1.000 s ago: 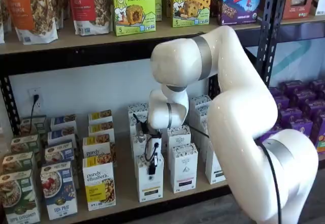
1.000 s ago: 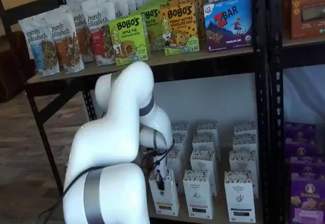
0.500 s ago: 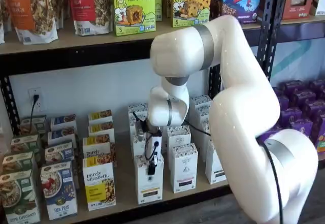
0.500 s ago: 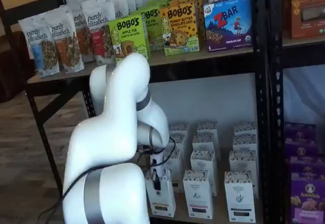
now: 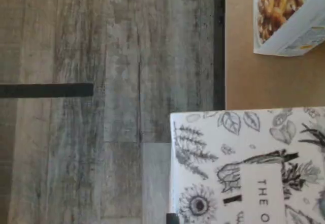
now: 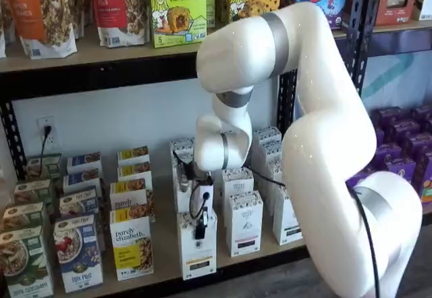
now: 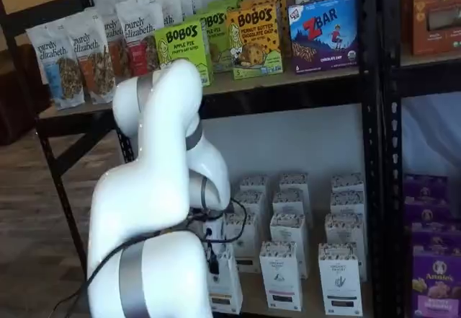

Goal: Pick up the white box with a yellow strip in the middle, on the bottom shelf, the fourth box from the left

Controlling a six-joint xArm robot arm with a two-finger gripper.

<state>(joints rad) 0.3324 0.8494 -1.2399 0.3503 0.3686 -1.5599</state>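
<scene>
My gripper (image 6: 200,224) is shut on the top of the white box (image 6: 198,247), a tall narrow carton with a dark-speckled top band and a short yellowish strip low on its front. It hangs lifted at the front of the bottom shelf (image 6: 162,247), forward of the cartons in its row. The same gripper (image 7: 214,262) and white box (image 7: 226,290) show below the arm's wrist end in both shelf views. In the wrist view the white box (image 5: 244,168) shows its leaf-and-flower drawn top, reaching past the bottom shelf's (image 5: 264,82) black front rail over the floor.
Similar white cartons (image 6: 244,222) stand to the right, and a purely elizabeth box (image 6: 131,244) with a yellow panel to the left. The arm's big white links (image 6: 324,149) fill the space before the rack. Grey wood flooring (image 5: 101,107) lies below the shelf edge.
The arm has drawn back and leftward, and the white box has come forward with the gripper, away from its row toward the shelf's front rail.
</scene>
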